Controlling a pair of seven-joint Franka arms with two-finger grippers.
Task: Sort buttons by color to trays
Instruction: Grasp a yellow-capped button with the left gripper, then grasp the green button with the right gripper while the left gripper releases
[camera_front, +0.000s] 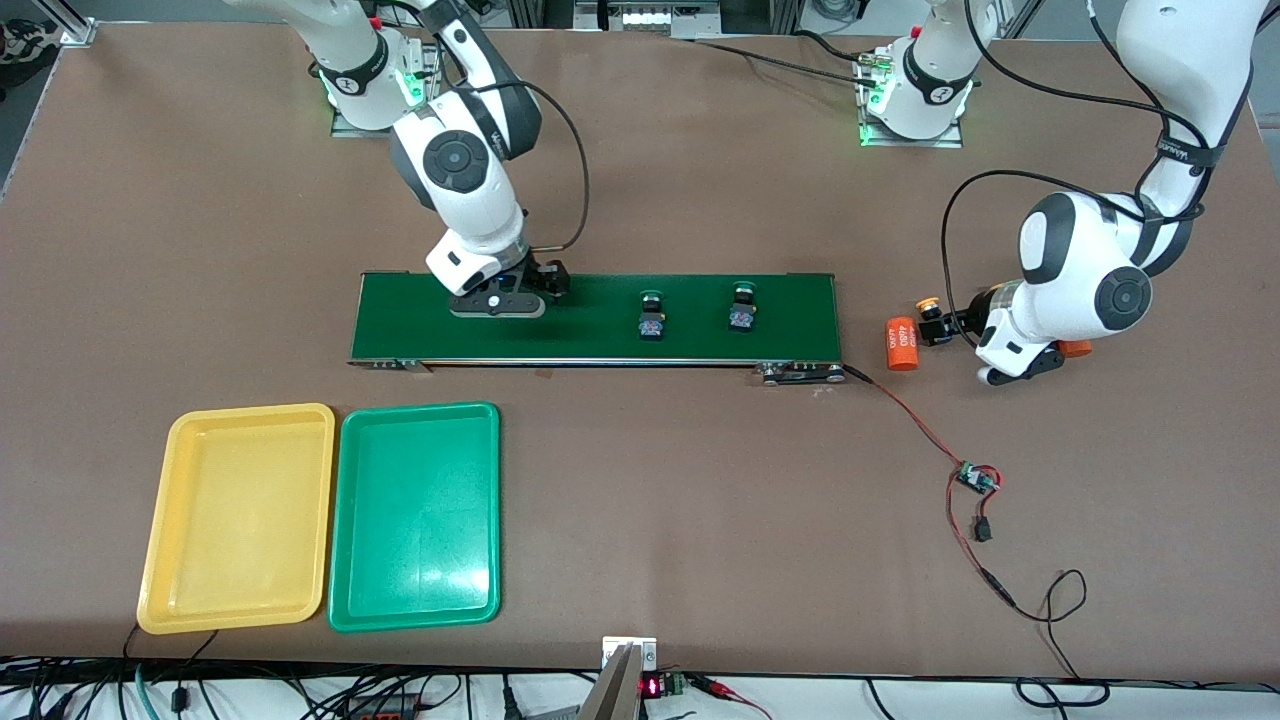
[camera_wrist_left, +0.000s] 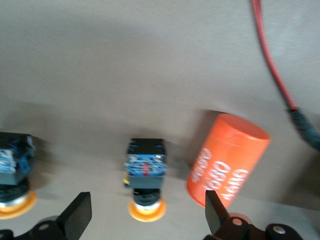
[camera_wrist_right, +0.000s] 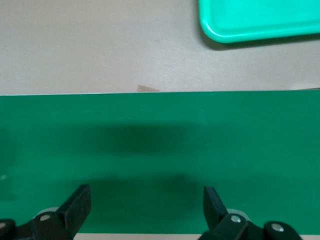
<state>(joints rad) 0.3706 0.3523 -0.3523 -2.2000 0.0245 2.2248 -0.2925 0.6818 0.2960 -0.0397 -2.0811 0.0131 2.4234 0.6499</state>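
Two green-capped buttons (camera_front: 651, 318) (camera_front: 742, 310) stand on the dark-green belt (camera_front: 590, 345). My right gripper (camera_front: 497, 303) (camera_wrist_right: 145, 190) hangs open over bare belt (camera_wrist_right: 160, 145), toward the right arm's end from them, with nothing between its fingers. Off the belt's end toward the left arm, a yellow-capped button (camera_front: 930, 305) (camera_wrist_left: 145, 172) lies on the table. My left gripper (camera_front: 1018, 368) (camera_wrist_left: 147, 197) hovers open above it without touching. A second yellow-capped button (camera_wrist_left: 12, 175) lies beside the first. The yellow tray (camera_front: 240, 510) and green tray (camera_front: 415, 515) (camera_wrist_right: 260, 20) sit side by side, nearer the front camera than the belt.
An orange cylinder with white print (camera_front: 902, 343) (camera_wrist_left: 227, 160) lies next to the yellow button, close to one left finger. Another orange piece (camera_front: 1075, 348) shows under the left arm. A red-black wire (camera_front: 920, 425) (camera_wrist_left: 272, 60) runs from the belt to a small circuit board (camera_front: 975, 478).
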